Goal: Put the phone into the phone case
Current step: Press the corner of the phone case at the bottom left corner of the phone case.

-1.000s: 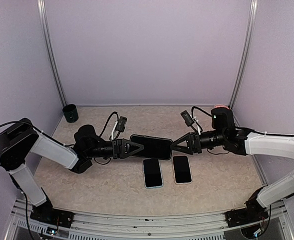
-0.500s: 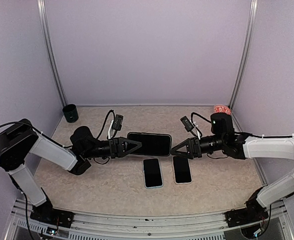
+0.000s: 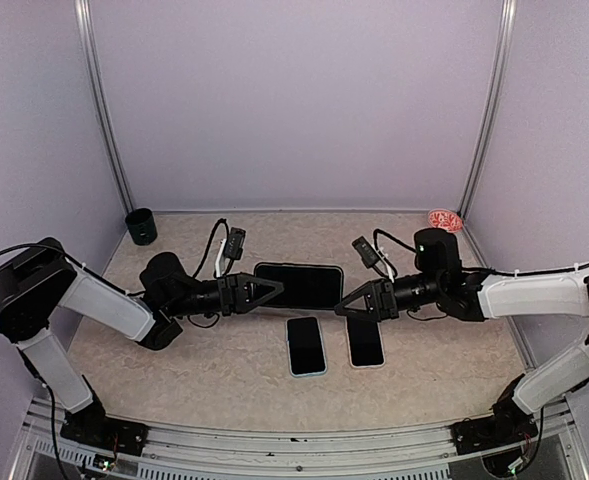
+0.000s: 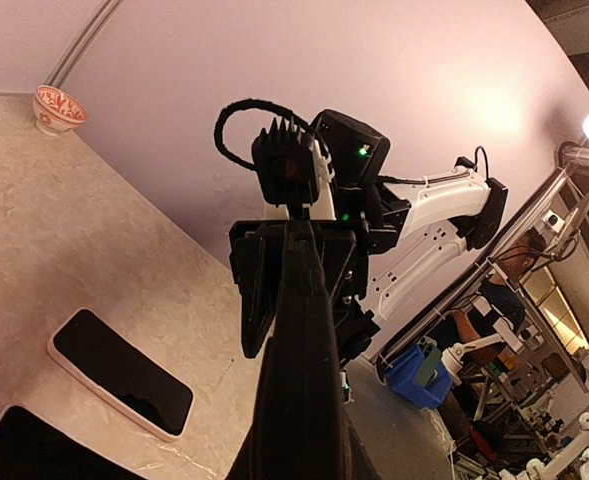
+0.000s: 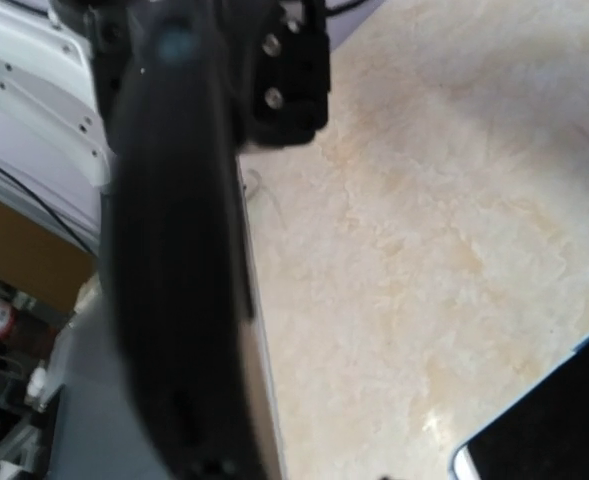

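Over the last second the black phone [image 3: 302,287] has shifted slightly left and away from the arm bases, and the right gripper [image 3: 344,304] has moved left but toward the bases, to the phone's lower right corner. The left gripper [image 3: 270,290] has its jaws clamped on the phone's left end, holding it face-up above the table [image 3: 454,340]. I cannot tell whether the right jaws pinch the phone or only straddle it. Two pale-rimmed phones [image 3: 306,345] lie side by side just nearer the bases.

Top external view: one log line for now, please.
left gripper: jaws shut on black phone | right gripper: at phone's right end, jaws unclear
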`<action>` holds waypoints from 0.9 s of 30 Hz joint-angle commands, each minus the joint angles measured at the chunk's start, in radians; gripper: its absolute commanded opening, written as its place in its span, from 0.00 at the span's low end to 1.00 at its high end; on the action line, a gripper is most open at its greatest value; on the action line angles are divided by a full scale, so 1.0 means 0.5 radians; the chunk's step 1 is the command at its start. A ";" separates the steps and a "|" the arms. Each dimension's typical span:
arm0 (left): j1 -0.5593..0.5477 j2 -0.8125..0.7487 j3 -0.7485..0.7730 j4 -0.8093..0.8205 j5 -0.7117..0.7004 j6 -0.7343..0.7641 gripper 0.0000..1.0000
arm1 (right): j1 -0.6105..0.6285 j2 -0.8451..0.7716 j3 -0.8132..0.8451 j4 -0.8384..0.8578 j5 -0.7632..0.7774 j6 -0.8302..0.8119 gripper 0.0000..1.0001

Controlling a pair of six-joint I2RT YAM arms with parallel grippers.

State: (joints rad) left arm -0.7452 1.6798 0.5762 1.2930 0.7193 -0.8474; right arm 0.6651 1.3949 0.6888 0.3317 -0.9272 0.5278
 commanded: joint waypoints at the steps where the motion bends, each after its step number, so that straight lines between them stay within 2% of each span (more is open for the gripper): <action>1: -0.009 -0.039 0.026 0.069 -0.059 0.079 0.00 | 0.038 0.117 0.046 0.044 -0.057 0.069 0.29; 3: -0.010 -0.045 0.026 0.041 -0.065 0.105 0.00 | 0.046 0.148 0.055 0.077 -0.078 0.104 0.23; 5: -0.012 -0.057 0.023 0.007 -0.071 0.130 0.00 | 0.050 0.164 0.055 0.126 -0.108 0.145 0.22; 14: -0.013 -0.127 0.010 -0.116 -0.097 0.222 0.00 | 0.048 0.116 0.089 0.157 -0.143 0.188 0.32; 20: -0.013 -0.131 0.006 -0.126 -0.095 0.230 0.00 | 0.049 0.156 0.133 0.134 -0.134 0.212 0.24; 27: -0.013 -0.139 -0.017 -0.136 -0.080 0.241 0.00 | 0.050 0.145 0.129 0.229 -0.161 0.280 0.26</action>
State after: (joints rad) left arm -0.7475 1.6417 0.5762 1.1957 0.6804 -0.7532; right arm 0.6807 1.4738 0.7227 0.3805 -0.9733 0.6456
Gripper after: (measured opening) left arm 0.089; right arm 0.243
